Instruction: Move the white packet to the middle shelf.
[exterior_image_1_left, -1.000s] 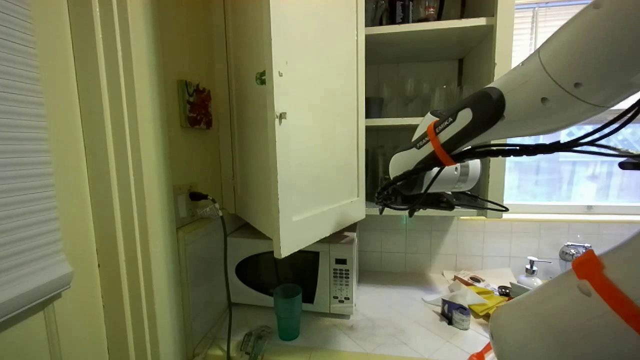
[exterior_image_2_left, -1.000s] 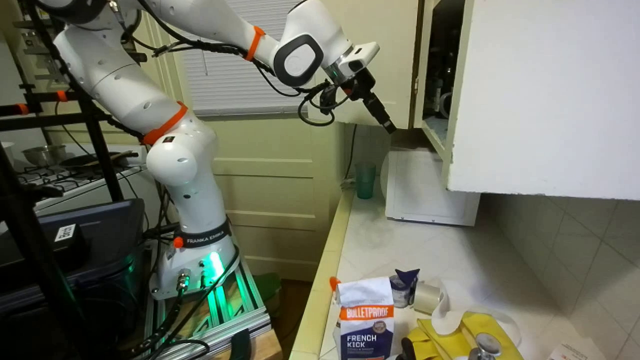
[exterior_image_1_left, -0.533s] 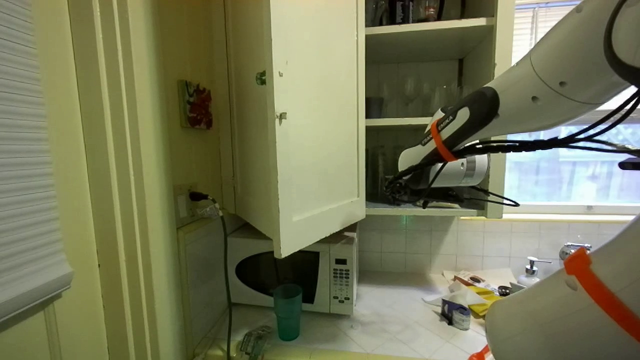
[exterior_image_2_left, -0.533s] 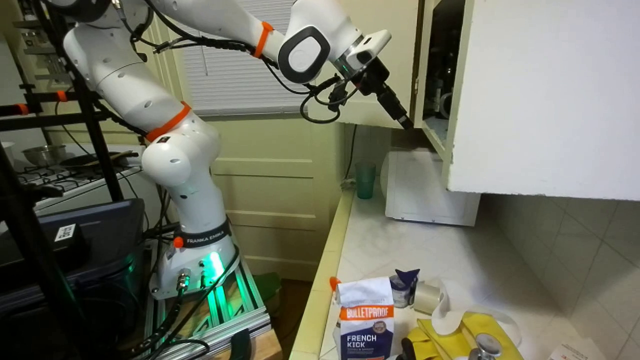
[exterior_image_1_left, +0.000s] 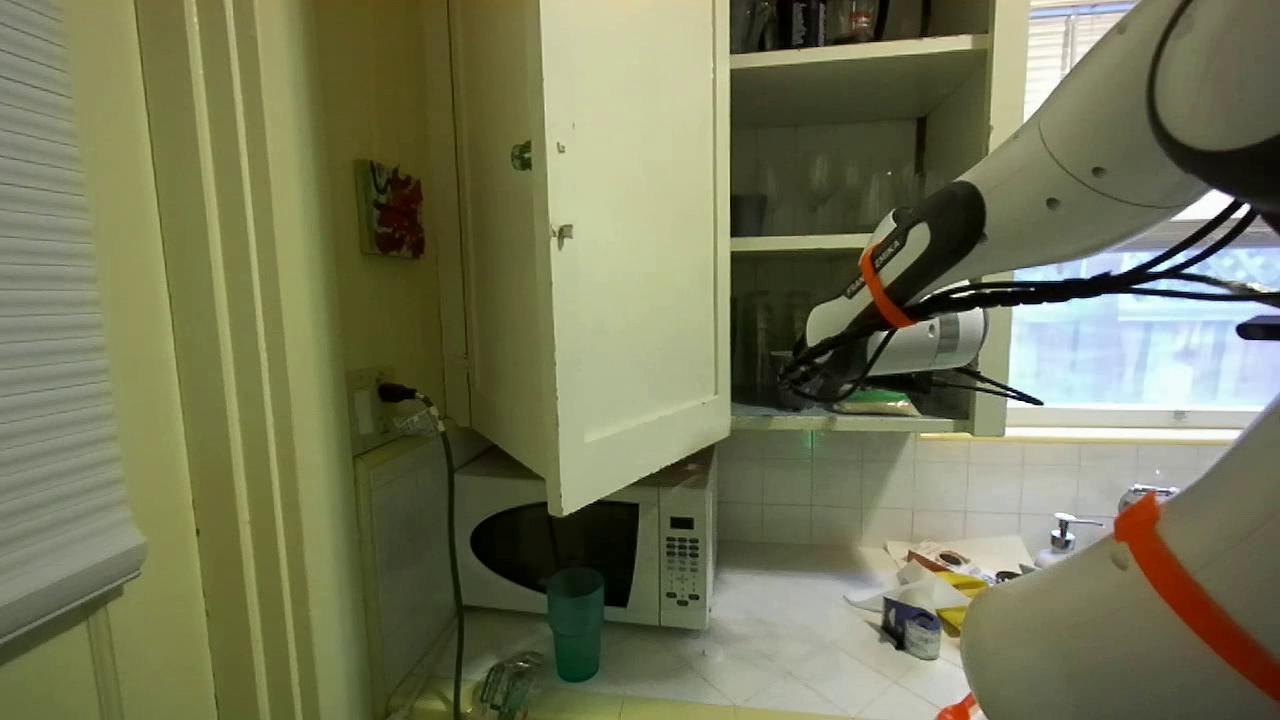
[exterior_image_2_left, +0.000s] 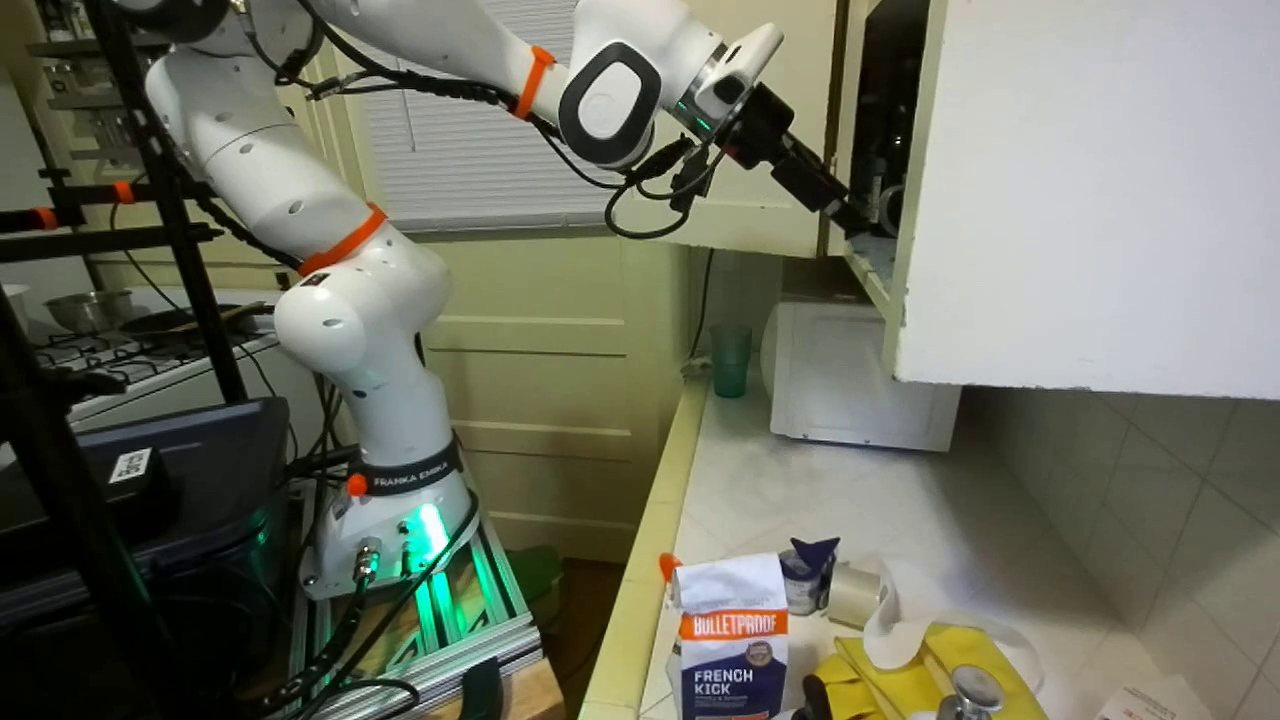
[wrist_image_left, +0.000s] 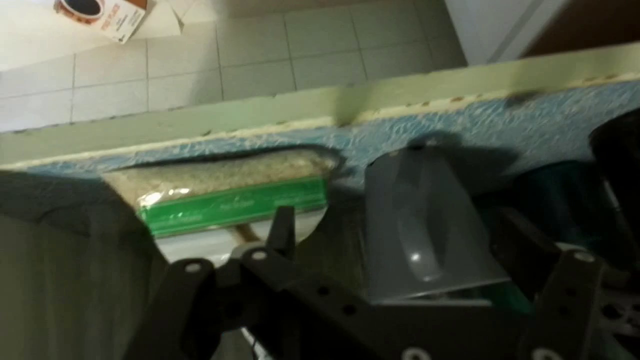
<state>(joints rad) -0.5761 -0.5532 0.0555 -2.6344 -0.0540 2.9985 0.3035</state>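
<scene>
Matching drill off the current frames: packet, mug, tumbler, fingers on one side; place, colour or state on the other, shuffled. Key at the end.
Things
1. Packet
2. Mug
3. Tumbler
4. Fingers

Place, colour or state
A. standing on the counter, in front of the microwave
B. spread apart
C. striped with green
D. grey

Pairs: 1-C, 2-D, 3-A, 4-B
</scene>
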